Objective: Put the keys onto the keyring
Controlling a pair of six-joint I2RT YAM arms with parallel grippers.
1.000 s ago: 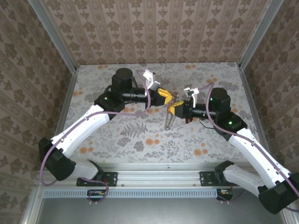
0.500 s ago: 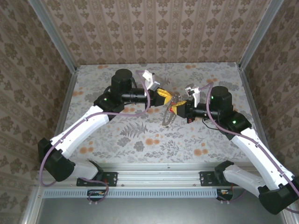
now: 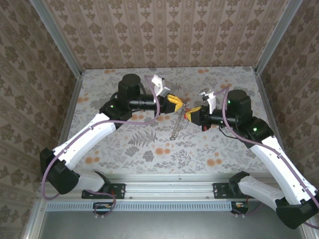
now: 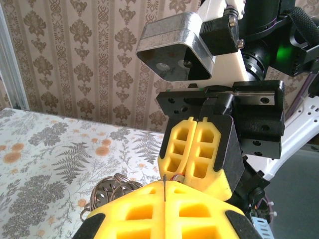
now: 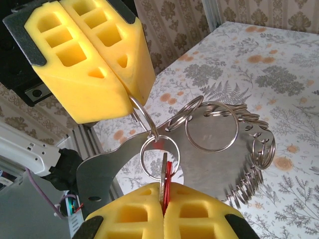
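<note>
**Two arms meet over the table, red key and ring between them**

Above the middle of the floral-patterned table (image 3: pixel 124 144), somewhat toward its far edge, the left gripper (image 3: pixel 175 103) and the right gripper (image 3: pixel 193 114) stand tip to tip, with a bunch of metal rings hanging between them. The right wrist camera shows the right gripper's yellow foam fingers (image 5: pixel 124 216) pressed together on the key (image 5: pixel 167 180), whose red head stands upright in the seam. Across from it, the left gripper's jaws are likewise pressed together, pinching the keyring (image 5: pixel 143 117), seen nearly edge-on. A small silver ring (image 5: pixel 178 149) links into the keyring just above the key. A larger silver ring (image 5: pixel 237 130) hangs beside it, in front of a flat silvery plate (image 5: pixel 97 174) with rows of rings along its edge. From overhead, the plate dangles toward the tabletop below the two grippers. Whether the key is threaded through the small ring cannot be told.
</note>
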